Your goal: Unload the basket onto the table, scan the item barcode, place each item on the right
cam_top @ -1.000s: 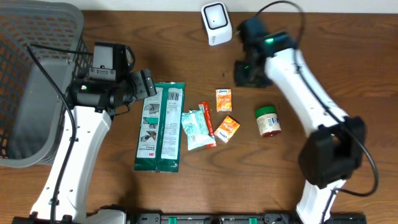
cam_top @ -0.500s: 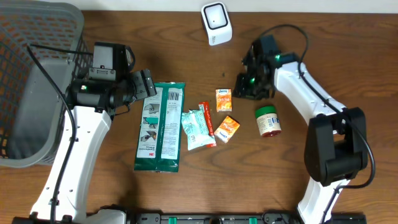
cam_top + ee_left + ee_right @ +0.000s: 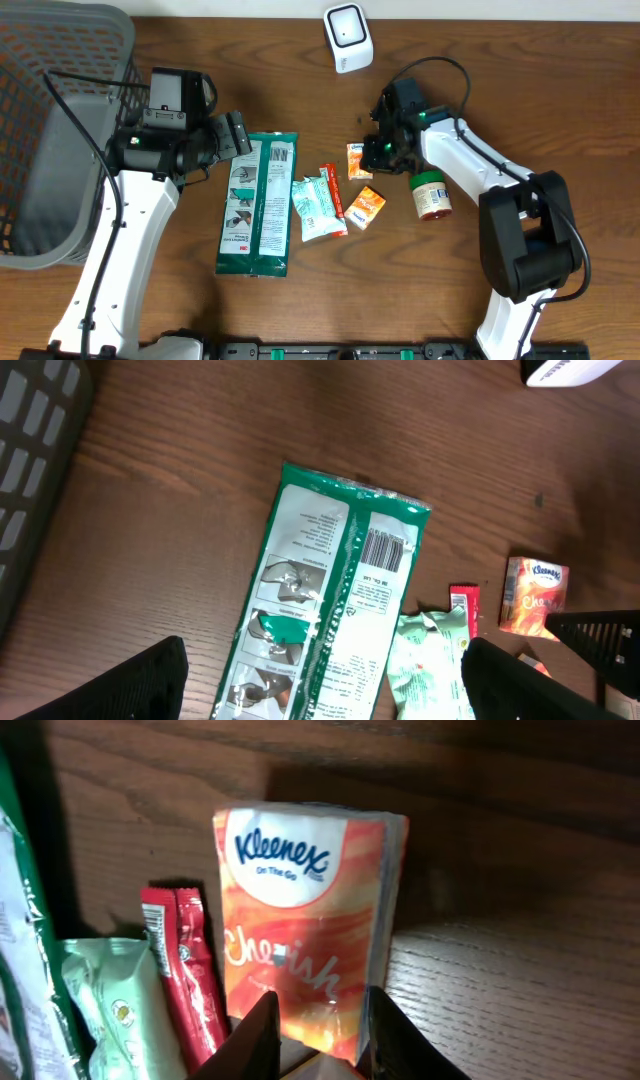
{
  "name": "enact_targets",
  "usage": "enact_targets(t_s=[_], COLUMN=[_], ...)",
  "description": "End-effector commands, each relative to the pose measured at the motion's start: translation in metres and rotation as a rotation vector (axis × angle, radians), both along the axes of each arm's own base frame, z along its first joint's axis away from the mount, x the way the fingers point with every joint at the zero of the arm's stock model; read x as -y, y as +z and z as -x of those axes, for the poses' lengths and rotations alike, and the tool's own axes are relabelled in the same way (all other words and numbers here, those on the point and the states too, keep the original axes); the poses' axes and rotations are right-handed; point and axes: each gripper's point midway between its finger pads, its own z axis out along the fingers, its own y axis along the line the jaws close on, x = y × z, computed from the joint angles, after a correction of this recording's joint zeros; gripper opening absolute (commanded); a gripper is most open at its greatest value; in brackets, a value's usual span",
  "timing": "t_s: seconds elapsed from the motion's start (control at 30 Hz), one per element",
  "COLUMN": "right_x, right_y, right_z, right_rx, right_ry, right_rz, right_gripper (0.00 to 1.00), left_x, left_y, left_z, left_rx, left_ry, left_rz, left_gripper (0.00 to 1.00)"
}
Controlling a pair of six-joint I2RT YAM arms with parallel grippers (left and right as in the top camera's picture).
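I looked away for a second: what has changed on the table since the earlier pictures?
The right gripper swung from beside the white scanner down and left in the overhead view to the orange Kleenex pack, its fingers over it; no grip visible. The left gripper, the green packet and the jar stayed put.

Basket [image 3: 40,150] cropped at left edge; scanner [image 3: 565,370] cropped at top.

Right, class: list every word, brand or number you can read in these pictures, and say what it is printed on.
"Kleenex": orange tissue pack.
"On The Go": same pack, under the brand.
"Cherish": same pack, lower down.
Green packet: barcode and print too small to read.
Red sachet: unreadable.
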Motion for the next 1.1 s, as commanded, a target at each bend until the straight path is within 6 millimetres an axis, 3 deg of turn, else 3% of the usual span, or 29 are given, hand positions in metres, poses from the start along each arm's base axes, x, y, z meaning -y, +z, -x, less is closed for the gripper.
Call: enact_targets(t_s=[0.0, 0.37, 0.87, 1.07], right_x=[0.004, 0.007, 0.010, 0.020], right_y=[-0.006, -0.006, -0.026, -0.041], right_z=[-0.002, -0.009, -0.001, 0.001], right_rx=[0.000, 0.023, 0.010, 0.023], right_ry=[-0.026, -0.044, -0.059, -0.104], right_rz=[0.029, 0.020, 0.029, 0.071], right_gripper=[0.24, 0.30, 0.25, 0.26], left_x=[-0.002, -0.002, -0.002, -0.002], left_y=[-0.002, -0.001, -0.001, -0.002], left_z=[0.000, 0.000, 0.000, 0.000], left_rx=[-0.005, -0.005, -0.005, -0.005], left_ry=[-0.002, -0.002, -0.002, -0.002], left_rz=[-0.010, -0.010, -0.010, -0.010], left_gripper=[0.88, 0.88, 0.88, 0.88])
